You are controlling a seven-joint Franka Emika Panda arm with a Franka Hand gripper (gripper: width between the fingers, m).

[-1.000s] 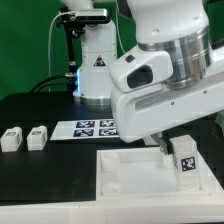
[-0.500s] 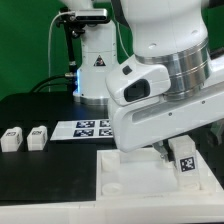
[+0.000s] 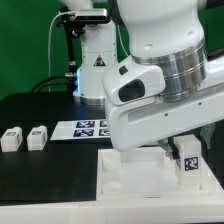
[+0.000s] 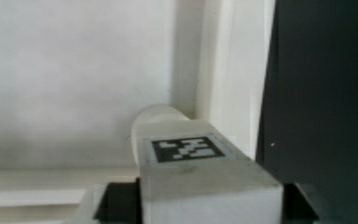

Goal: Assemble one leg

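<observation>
My gripper (image 3: 178, 148) is shut on a leg (image 3: 187, 160), a small white blocky peg with a black-and-white tag facing the camera. It holds the leg upright at the near right corner of the large white tray (image 3: 130, 185). In the wrist view the leg (image 4: 194, 165) stands between the two dark fingers (image 4: 123, 200), my gripper (image 4: 199, 205) closed on its sides, with the leg's end close to the tray's corner rim (image 4: 220, 60). Whether the leg touches the tray is hidden. Two more legs (image 3: 12, 138) (image 3: 37, 136) lie on the black table at the exterior view's left.
The marker board (image 3: 88, 127) lies on the table behind the tray. A white robot base (image 3: 95, 70) and a camera stand (image 3: 68, 50) are at the back. The arm's bulky wrist (image 3: 165, 90) hides the tray's far right part.
The arm's wrist has swung a little toward the exterior view's left and looms larger. The held leg has stayed almost in place at the tray's near right corner.
</observation>
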